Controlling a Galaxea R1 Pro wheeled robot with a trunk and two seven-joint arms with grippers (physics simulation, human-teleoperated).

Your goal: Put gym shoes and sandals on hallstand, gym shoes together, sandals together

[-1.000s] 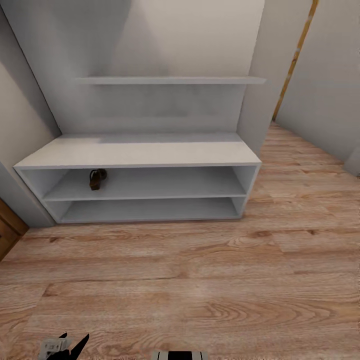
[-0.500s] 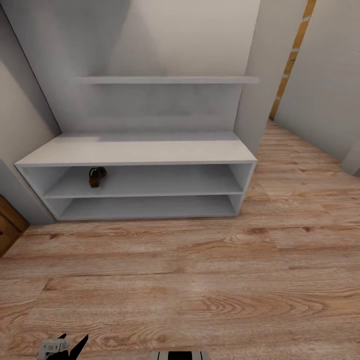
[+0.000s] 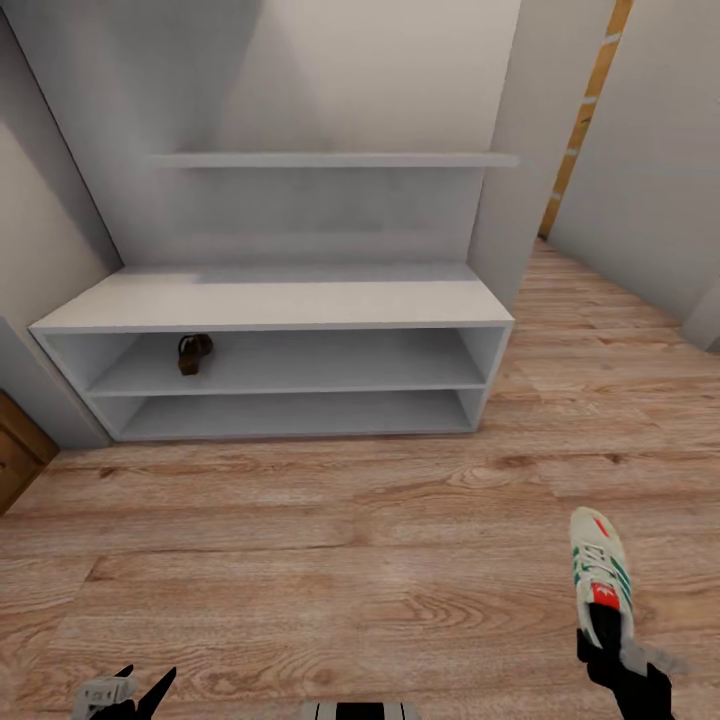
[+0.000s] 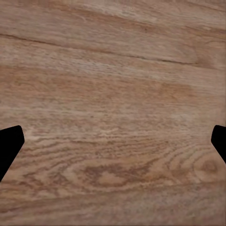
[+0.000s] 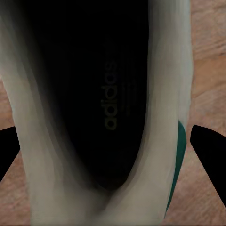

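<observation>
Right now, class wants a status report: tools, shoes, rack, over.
Right tool holding one gym shoe above the floor. Left tool open, empty. One sandal on the rack upper shelf. Path to rack unobstructed.

Right gripper point(image 3: 607, 640) at five o'clock clamps a gym shoe point(image 3: 599, 570); left gripper point(image 3: 128, 688) at seven o'clock gapes, low.

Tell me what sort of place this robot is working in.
Most likely a home corridor or entryway. A wide light-grey shoe rack with open shelves stands against the wall on light brown wood-plank flooring, a brown sandal sits on its upper shelf, and a white sneaker with green stripes shows at the right gripper.
</observation>
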